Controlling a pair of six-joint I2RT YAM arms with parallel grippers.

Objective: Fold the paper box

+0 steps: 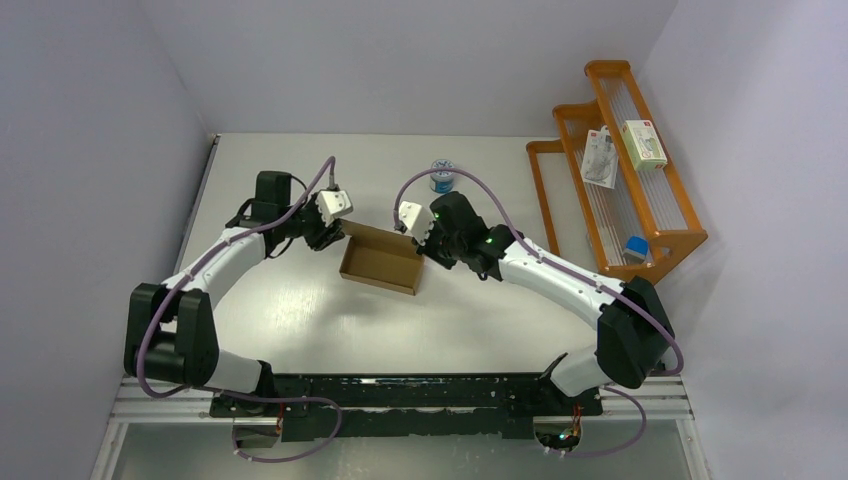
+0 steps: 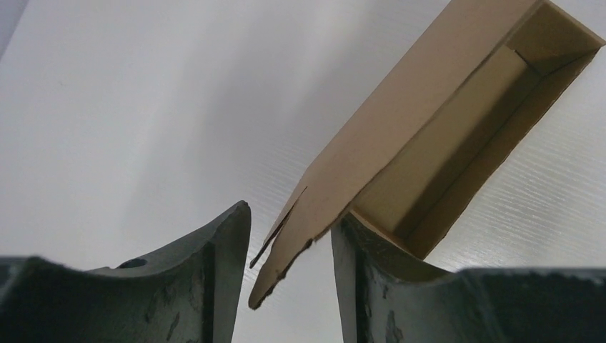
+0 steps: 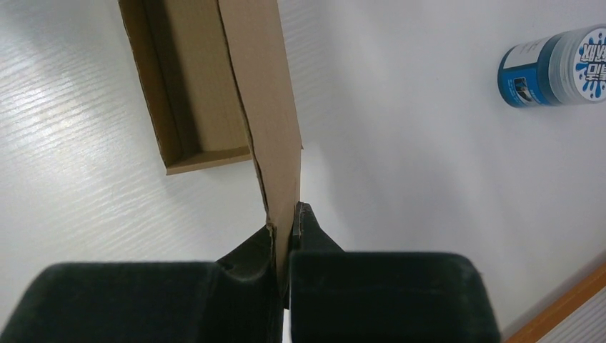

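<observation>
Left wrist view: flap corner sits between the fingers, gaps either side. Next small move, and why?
Probably close the left end effector onto the flap of the paper box. Its fingers straddle the flap's corner without touching it, while the right end effector is shut on the flap's other end. Pinching both ends should let the arms fold it evenly.

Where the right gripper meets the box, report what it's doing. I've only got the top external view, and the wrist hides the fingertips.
Observer: The right gripper is shut on the paper box, pinching the end of its long raised flap.
Operator: Now give me the left one.
Observer: The left gripper is open. Its fingers straddle a corner of the flap without clamping it, and a gap shows beside the cardboard.
</observation>
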